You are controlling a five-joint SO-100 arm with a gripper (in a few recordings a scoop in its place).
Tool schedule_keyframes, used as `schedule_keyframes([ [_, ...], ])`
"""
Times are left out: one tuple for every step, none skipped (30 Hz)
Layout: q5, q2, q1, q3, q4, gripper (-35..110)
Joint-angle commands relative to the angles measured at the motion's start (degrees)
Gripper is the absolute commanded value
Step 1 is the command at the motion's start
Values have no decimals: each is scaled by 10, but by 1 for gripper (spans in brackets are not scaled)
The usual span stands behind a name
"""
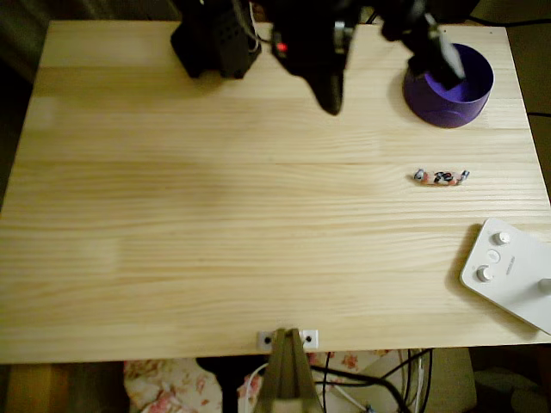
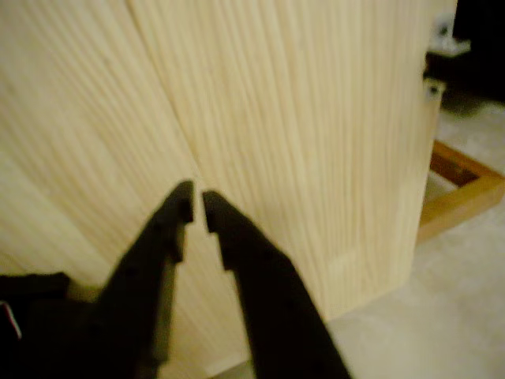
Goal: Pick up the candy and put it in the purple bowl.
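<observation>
Candy (image 1: 440,176) lies flat on wooden table (image 1: 215,215), right side in overhead view, nothing touching it. Purple bowl (image 1: 448,86) near, toward top edge. White device with knobs (image 1: 508,271) near, toward bottom edge. Black gripper (image 2: 197,207) up over bare wood, tips almost together, holding nothing.

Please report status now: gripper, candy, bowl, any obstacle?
Gripper nearly closed, empty, above bare table. Candy lying on table, below purple bowl in overhead view. Nothing between them.
</observation>
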Motion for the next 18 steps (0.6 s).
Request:
schedule_keyframes([
  [5, -42, -40, -96, 9, -1],
  [10, -60, -47, -113, 12, -1],
  [14, -78, -54, -132, 16, -1],
  [18, -96, -59, -152, 18, -1],
  [21, -112, -64, -171, 21, -1],
  [25, -129, -69, -192, 23, -1],
  [30, -147, -73, -214, 26, -1],
  [32, -163, -77, -235, 30, -1],
  [31, -178, -82, -254, 33, -1],
  [30, -195, -87, -273, 38, -1],
  [30, -210, -91, -291, 41, -1],
  [32, -226, -93, -308, 44, -1],
  [33, -242, -96, -323, 46, -1],
  [33, -256, -98, -336, 47, -1],
  [35, -269, -100, -346, 47, -1],
  [38, -280, -103, -355, 44, -1],
  [40, -291, -105, -362, 40, -1],
  [42, -301, -109, -368, 38, -1],
])
